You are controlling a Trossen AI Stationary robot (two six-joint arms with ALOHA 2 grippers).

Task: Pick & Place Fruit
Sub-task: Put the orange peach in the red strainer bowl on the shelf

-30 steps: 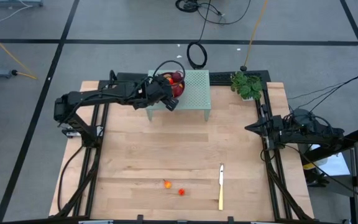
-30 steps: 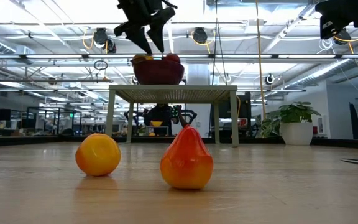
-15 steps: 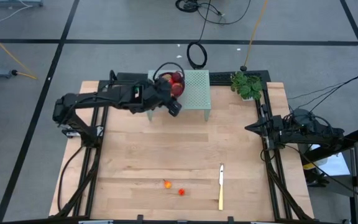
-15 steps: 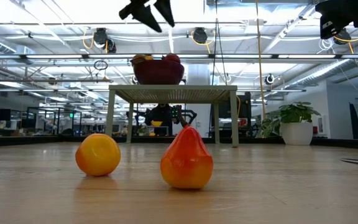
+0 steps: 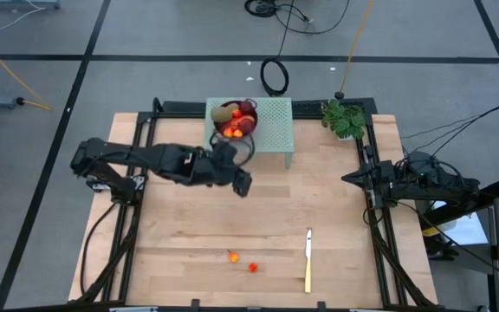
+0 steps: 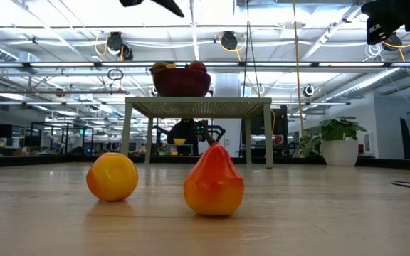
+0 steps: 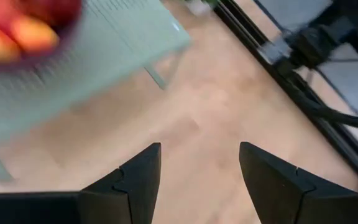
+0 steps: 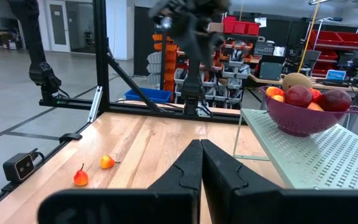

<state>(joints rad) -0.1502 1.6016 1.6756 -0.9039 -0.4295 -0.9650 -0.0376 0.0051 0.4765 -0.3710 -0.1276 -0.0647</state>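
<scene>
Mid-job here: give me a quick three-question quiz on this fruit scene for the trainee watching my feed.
1. True or false: the left claw is carrying a fruit.
2. How many pieces of fruit lie loose on the table?
A. none
B. two
C. four
3. Fill in: the purple bowl of fruit stands on the pale green ____.

Key:
1. False. The left claw is open and empty, over bare wood in front of the stand.
2. B: the round orange fruit and the red-orange pear-shaped fruit, near the knife.
3. Stand. The right claw waits shut at the table's right edge.
</scene>
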